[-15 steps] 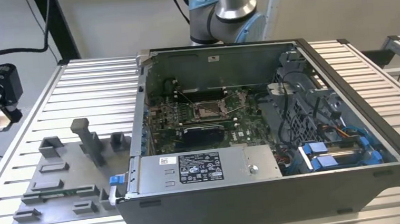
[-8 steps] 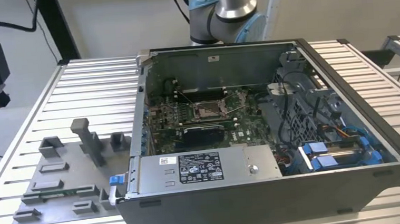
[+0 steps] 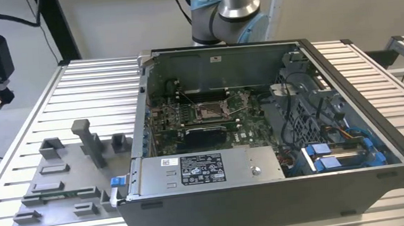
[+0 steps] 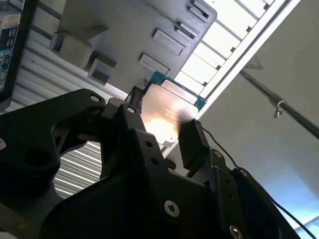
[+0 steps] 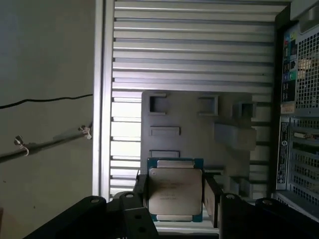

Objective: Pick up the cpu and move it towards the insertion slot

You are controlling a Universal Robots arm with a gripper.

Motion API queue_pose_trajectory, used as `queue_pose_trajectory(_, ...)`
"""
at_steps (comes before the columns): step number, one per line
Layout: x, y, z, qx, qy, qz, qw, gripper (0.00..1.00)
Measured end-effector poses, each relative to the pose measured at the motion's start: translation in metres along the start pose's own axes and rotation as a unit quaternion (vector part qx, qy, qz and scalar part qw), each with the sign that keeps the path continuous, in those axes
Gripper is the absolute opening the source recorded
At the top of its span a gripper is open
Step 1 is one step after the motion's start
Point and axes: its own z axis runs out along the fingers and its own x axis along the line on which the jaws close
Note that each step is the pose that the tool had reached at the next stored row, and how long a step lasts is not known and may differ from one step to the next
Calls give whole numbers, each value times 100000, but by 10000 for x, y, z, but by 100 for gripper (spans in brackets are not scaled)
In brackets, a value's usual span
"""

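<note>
The cpu [image 5: 175, 191] is a flat square chip with a silvery face and a teal-green rim, and my gripper [image 5: 175, 195] is shut on it. A black finger [image 5: 142, 191] presses each of two opposite edges. In the second wrist view the cpu [image 4: 167, 112] catches a bright glare between the fingers [image 4: 192, 139]. In the exterior view my gripper [image 3: 0, 94] hangs in the air above the table near its edge at the exterior view's left, far from the computer case. The insertion slot [image 3: 209, 110] is a silver-framed socket with a brownish centre on the green board inside the open case.
A grey fixture plate [image 3: 64, 176] with raised blocks and a tall post lies on the ribbed metal table [image 3: 94, 94] beside the case. The open computer case [image 3: 279, 193] has high walls, a power supply box at the front and cable bundles on the exterior view's right. The arm's base [image 3: 224, 15] stands behind the case.
</note>
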Motion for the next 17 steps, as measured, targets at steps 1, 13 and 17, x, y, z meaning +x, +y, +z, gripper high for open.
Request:
queue_pose_trajectory(1,-44,0,0,-1,-4,-2,100000,0)
queue_pose_trajectory(13,-578,-7,-1,-1,-3,-55,100000,0)
queue_pose_trajectory(17,-722,-9,-2,2,3,-73,100000,0)
